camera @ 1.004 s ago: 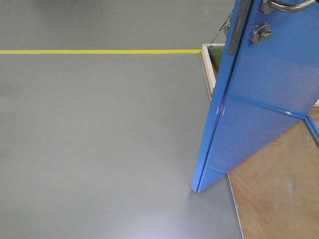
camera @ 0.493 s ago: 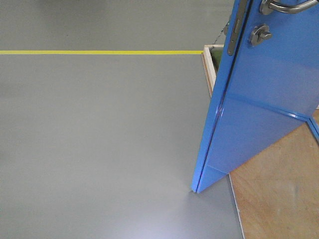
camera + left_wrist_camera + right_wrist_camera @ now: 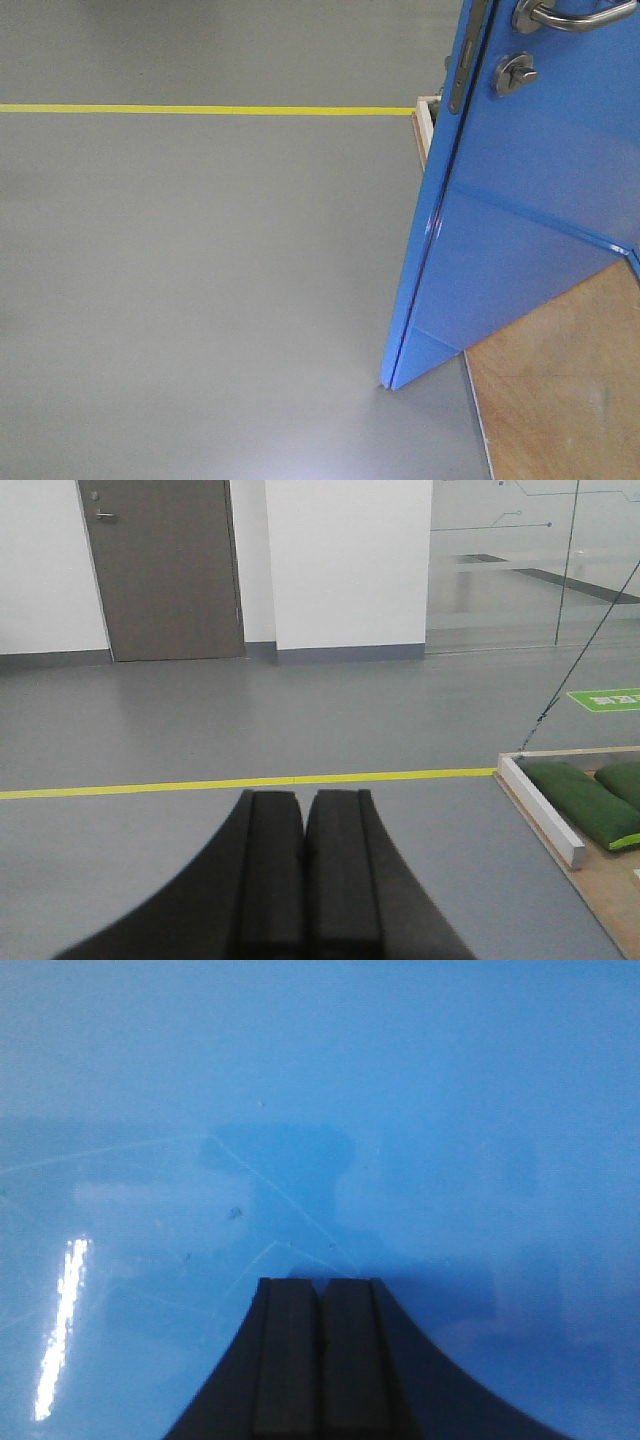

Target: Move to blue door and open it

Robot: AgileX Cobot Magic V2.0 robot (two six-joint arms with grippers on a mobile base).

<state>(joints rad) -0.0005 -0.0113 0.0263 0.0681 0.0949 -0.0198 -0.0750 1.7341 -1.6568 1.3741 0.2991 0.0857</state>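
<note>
The large glossy blue door point(image 3: 540, 200) stands at the right of the front view. Its face fills the upper right corner, and its narrow leading edge runs down to a bottom corner that meets the smooth grey floor point(image 3: 200, 280) near the lower middle. A curved silver metal lever handle point(image 3: 572, 14) sits at the top of the panel, with a round silver lock point(image 3: 512, 72) just below it and a slim grey metal latch plate point(image 3: 462, 60) set into the door's edge. Left of that edge the floor stretches wide and open up to a thin yellow floor line point(image 3: 200, 109), which runs from the left border to a white-edged wooden frame point(image 3: 424, 125) showing just behind the door. Right of the bottom corner a pale plywood platform point(image 3: 560, 400) begins, its border a straight seam against the floor. The left gripper point(image 3: 303, 805) has its black pads pressed together with nothing between them and points over open floor toward a dull brown closed door point(image 3: 165, 570) in a white wall (plump green sandbags point(image 3: 575, 800) lie inside the frame at the right of that view). The right gripper point(image 3: 320, 1295) is likewise closed and empty, close before the blue panel, which fills its whole view; whether it touches the panel cannot be told.
</note>
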